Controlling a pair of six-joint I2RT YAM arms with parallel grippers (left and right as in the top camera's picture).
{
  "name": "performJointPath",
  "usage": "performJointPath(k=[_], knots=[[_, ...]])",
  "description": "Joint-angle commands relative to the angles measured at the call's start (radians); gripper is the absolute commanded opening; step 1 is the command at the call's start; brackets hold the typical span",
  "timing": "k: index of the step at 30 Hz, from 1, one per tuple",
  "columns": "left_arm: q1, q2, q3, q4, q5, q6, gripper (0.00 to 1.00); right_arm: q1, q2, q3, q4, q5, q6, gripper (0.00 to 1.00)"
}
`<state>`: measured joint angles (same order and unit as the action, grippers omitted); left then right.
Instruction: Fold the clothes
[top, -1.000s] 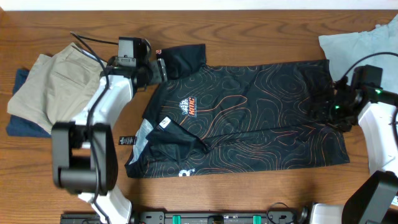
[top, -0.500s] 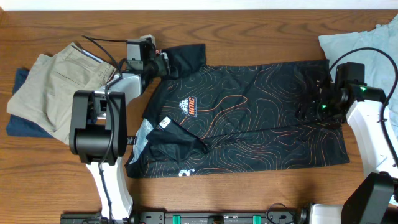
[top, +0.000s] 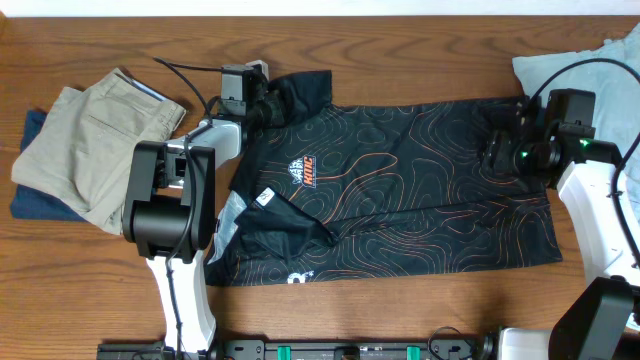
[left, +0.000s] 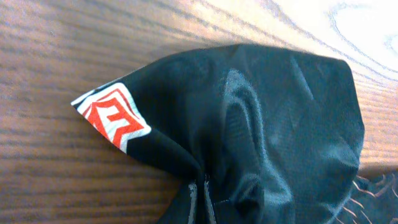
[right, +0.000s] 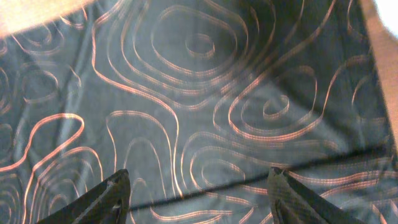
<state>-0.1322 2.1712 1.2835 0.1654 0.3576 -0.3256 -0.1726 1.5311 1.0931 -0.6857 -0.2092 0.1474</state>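
The clothes, a black jersey (top: 400, 190) with thin orange contour lines and an orange chest logo (top: 305, 172), lie spread flat on the wooden table, collar end to the left. My left gripper (top: 258, 100) is at the upper left sleeve. In the left wrist view it (left: 200, 186) is shut on a bunched fold of that sleeve (left: 261, 118), beside an orange-and-white patch (left: 112, 118). My right gripper (top: 497, 152) hovers over the jersey's right end. The right wrist view shows it (right: 199, 183) open, with patterned cloth (right: 199, 81) and a seam below its fingers (right: 118, 190).
Folded khaki trousers (top: 85, 140) lie at the left on a dark blue cloth (top: 28, 195). A light-blue shirt (top: 570, 65) is bunched at the top right corner. A small black tag (top: 203, 226) lies by the jersey's left edge.
My left gripper moved right onto the sleeve and shut on it. My right gripper shifted toward the far edge of the jersey and opened a little wider.
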Motion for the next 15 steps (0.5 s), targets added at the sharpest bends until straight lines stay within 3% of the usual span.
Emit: performJointPath(k=[1,15], knots=[[0.025,-0.045,0.013,-0.019,0.065,-0.05,0.06,0.017,-0.006,0.012,0.056,0.004,-0.006,0.67],[0.041,-0.317,0.013,-0.393,0.088,-0.057,0.06,0.002,0.181,0.013,0.388,0.188,-0.002,0.65]])
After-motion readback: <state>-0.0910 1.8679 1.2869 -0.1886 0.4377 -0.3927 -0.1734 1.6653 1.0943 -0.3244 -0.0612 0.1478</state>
